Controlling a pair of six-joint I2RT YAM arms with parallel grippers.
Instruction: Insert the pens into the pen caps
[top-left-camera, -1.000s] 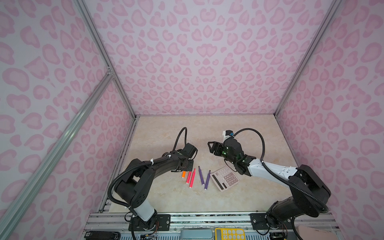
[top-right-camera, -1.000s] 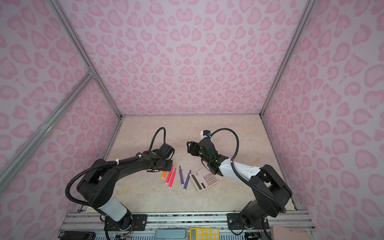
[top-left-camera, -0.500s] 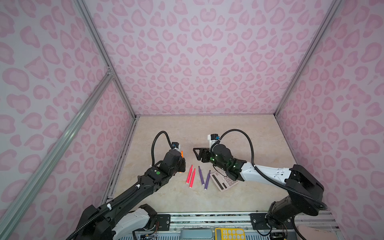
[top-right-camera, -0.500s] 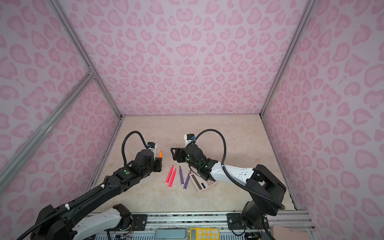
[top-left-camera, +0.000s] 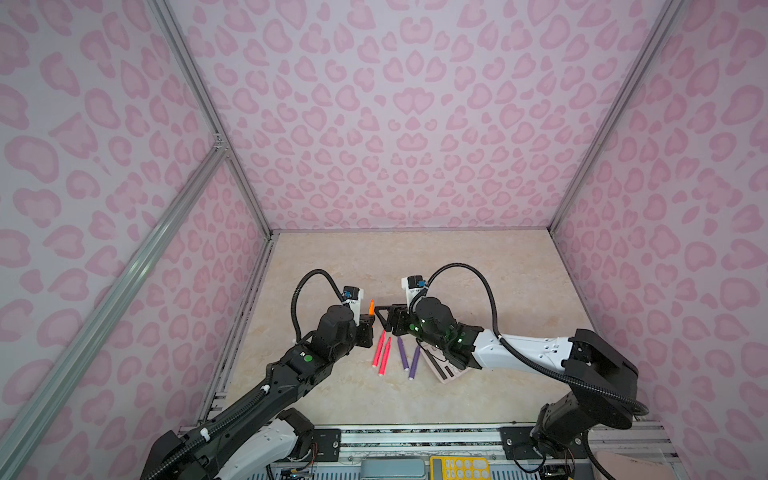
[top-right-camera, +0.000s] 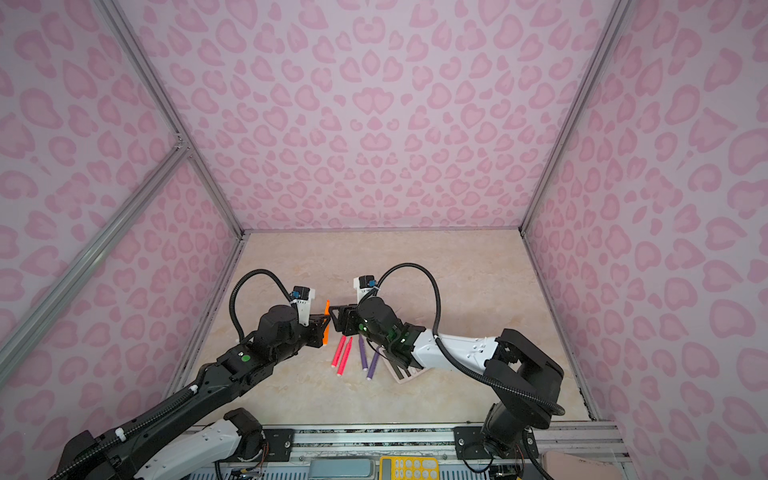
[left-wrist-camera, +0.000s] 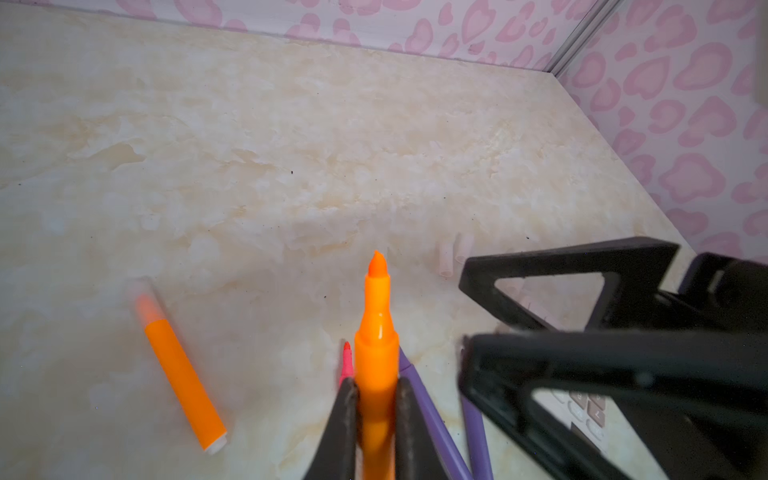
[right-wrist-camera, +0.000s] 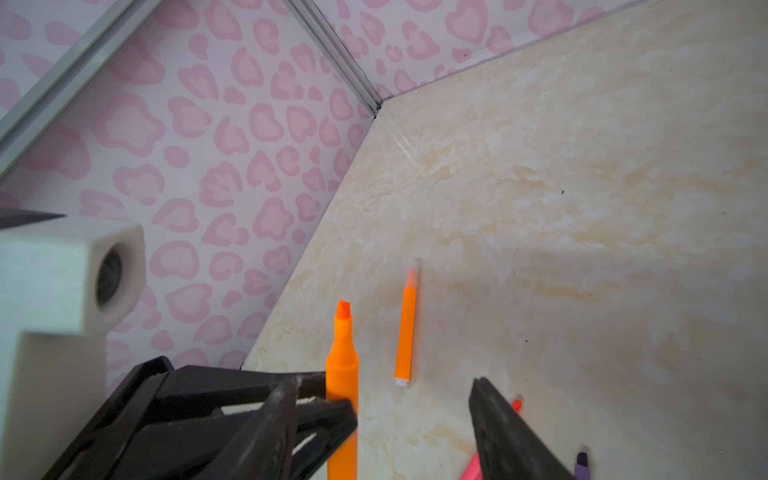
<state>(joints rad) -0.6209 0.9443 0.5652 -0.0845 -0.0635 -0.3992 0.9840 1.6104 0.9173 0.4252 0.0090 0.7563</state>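
Holding orange pen (left-wrist-camera: 376, 332) tip-up, lower centre of left wrist view; left tool (left-wrist-camera: 376, 388) clamped on its barrel. Right tool (right-wrist-camera: 384, 386) open, empty, just beside it. Clear caps (left-wrist-camera: 446, 259) lie on desk (left-wrist-camera: 249, 145), centre right. Risk: right tool bumps pen, skewing grip.

Orange pen (top-right-camera: 327, 309) upright (tip up), left jaws shut

Bright even light, soft shadows, blurred wrist foregrounds (wide-angle bowing)
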